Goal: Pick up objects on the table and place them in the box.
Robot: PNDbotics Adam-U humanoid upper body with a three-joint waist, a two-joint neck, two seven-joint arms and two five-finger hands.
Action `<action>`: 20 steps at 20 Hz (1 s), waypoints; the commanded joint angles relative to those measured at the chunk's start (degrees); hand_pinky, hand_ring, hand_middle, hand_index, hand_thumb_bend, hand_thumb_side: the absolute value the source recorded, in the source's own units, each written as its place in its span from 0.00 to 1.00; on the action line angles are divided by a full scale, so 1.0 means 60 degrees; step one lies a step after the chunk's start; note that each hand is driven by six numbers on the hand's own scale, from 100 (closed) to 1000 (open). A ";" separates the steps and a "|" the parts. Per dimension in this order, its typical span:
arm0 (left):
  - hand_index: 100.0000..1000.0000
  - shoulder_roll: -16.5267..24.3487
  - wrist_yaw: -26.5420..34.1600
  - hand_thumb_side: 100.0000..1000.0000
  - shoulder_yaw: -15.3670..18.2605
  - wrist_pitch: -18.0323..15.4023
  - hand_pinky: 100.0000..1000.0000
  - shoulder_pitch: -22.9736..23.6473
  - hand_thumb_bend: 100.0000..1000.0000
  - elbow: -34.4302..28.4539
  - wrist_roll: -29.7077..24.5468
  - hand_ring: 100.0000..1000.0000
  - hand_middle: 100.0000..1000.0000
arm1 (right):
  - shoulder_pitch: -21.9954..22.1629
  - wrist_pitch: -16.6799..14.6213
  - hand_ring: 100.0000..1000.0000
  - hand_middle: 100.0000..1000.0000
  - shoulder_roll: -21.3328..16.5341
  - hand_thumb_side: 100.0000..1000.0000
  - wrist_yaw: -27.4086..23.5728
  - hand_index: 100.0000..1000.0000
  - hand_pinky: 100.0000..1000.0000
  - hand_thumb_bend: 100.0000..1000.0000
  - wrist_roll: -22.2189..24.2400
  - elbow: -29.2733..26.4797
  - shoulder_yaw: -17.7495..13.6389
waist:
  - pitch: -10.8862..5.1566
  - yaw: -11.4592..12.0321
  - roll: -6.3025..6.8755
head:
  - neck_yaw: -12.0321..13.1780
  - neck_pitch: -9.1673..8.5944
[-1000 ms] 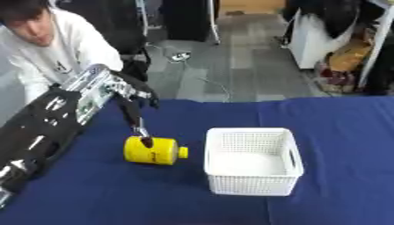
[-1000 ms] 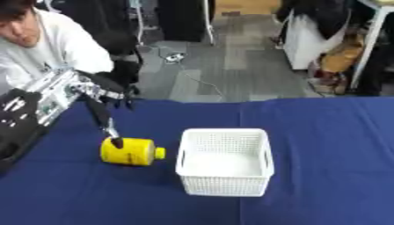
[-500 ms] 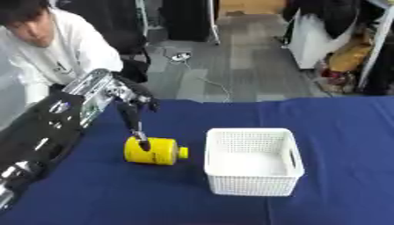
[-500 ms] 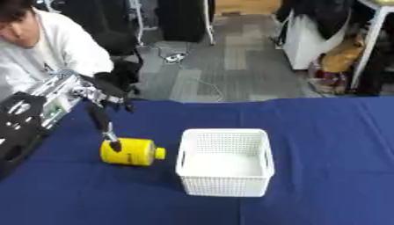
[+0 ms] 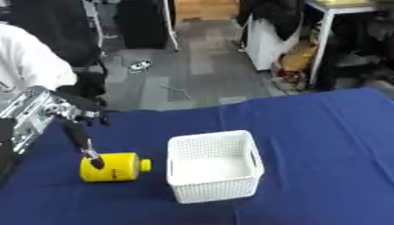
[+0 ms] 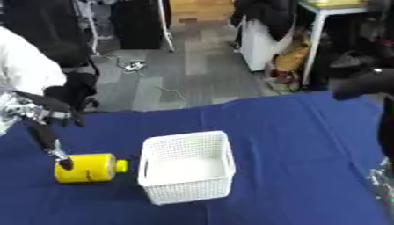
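Note:
A yellow bottle (image 5: pixel 115 169) lies on its side on the blue table (image 5: pixel 323 132), cap towards a white mesh basket (image 5: pixel 209 137) just to its right. The basket stands upright with nothing in it. My left hand (image 5: pixel 63 112) comes in from the left edge above the bottle. One straight finger (image 5: pixel 81 138) reaches down and its tip hovers above the bottle; nothing is held. A dark blurred shape at the right edge of the right eye view is my right arm (image 6: pixel 382 118); the hand itself is not clear.
The table's far edge (image 5: pixel 231 105) runs behind the basket, with grey floor beyond it. A white desk leg (image 5: pixel 319 52) and dark clutter stand at the back right. Bare blue cloth spreads right of the basket.
The whole picture has shifted, so the camera has moved. My left hand's finger stays above the bottle as before. The right arm now shows at the right edge.

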 commanded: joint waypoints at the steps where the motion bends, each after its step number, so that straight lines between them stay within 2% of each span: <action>1: 0.93 0.0286 0.0059 0.58 0.0087 -0.0377 0.59 -0.0216 0.93 -0.0131 -0.0409 0.72 0.87 | -0.0236 0.0190 0.58 0.79 -0.0160 1.00 -0.0452 1.00 0.46 0.00 0.1277 -0.0144 -0.0005 | -0.0094 0.0009 -0.0026 | -0.0445 0.0006; 4: 0.93 0.0328 0.0113 0.59 0.0115 -0.0331 0.59 -0.0190 0.92 -0.0175 -0.0409 0.72 0.87 | -0.0293 0.0114 0.61 0.81 -0.0187 1.00 -0.0695 1.00 0.51 0.00 0.2046 -0.0144 -0.0146 | -0.0089 0.0004 -0.0023 | -0.0509 0.0059; 7: 0.93 0.0343 0.0152 0.60 0.0114 -0.0298 0.59 -0.0174 0.91 -0.0210 -0.0409 0.72 0.87 | -0.0283 0.0260 0.62 0.83 -0.0189 1.00 -0.1017 1.00 0.52 0.02 0.2478 -0.0144 -0.0138 | -0.0087 0.0003 -0.0023 | -0.0473 0.0138; 10: 0.93 0.0326 0.0191 0.60 0.0103 -0.0284 0.58 -0.0197 0.90 -0.0254 -0.0409 0.72 0.87 | -0.0240 0.0622 0.64 0.86 -0.0188 1.00 -0.1734 1.00 0.55 0.09 0.2947 -0.0144 0.0112 | -0.0078 0.0027 -0.0036 | -0.0665 0.0264; 12: 0.93 0.0329 0.0204 0.60 0.0103 -0.0272 0.58 -0.0200 0.89 -0.0280 -0.0409 0.72 0.87 | -0.0225 0.0954 0.65 0.86 -0.0182 1.00 -0.2353 1.00 0.56 0.09 0.3345 -0.0144 0.0221 | -0.0075 0.0035 -0.0038 | -0.0648 0.0414; 14: 0.93 0.0337 0.0218 0.61 0.0110 -0.0264 0.58 -0.0185 0.89 -0.0301 -0.0409 0.72 0.87 | -0.0258 0.1208 0.63 0.85 -0.0191 1.00 -0.2883 1.00 0.54 0.05 0.3765 -0.0144 0.0171 | -0.0077 0.0026 -0.0038 | -0.0549 0.0497; 16: 0.93 0.0339 0.0244 0.61 0.0115 -0.0264 0.58 -0.0170 0.89 -0.0325 -0.0409 0.72 0.87 | -0.0310 0.1058 0.61 0.84 -0.0208 1.00 -0.3103 1.00 0.53 0.00 0.4059 -0.0144 0.0023 | -0.0072 0.0017 -0.0037 | -0.0472 0.0480; 18: 0.93 0.0335 0.0270 0.61 0.0109 -0.0268 0.58 -0.0158 0.89 -0.0343 -0.0409 0.72 0.87 | -0.0379 0.0555 0.53 0.77 -0.0232 1.00 -0.3126 0.97 0.45 0.00 0.4146 -0.0144 -0.0140 | -0.0066 0.0004 -0.0034 | -0.0327 0.0389; 19: 0.93 0.0335 0.0275 0.61 0.0106 -0.0269 0.58 -0.0152 0.89 -0.0347 -0.0409 0.72 0.87 | -0.0388 0.0318 0.53 0.75 -0.0243 1.00 -0.3033 0.93 0.44 0.00 0.4124 -0.0144 -0.0239 | -0.0063 -0.0003 -0.0031 | -0.0224 0.0354; 20: 0.93 0.0334 0.0278 0.60 0.0104 -0.0272 0.58 -0.0141 0.90 -0.0348 -0.0409 0.72 0.87 | -0.0360 0.0216 0.48 0.69 -0.0240 1.00 -0.2886 0.81 0.40 0.00 0.4084 -0.0144 -0.0335 | -0.0063 -0.0016 -0.0025 | 0.0023 0.0333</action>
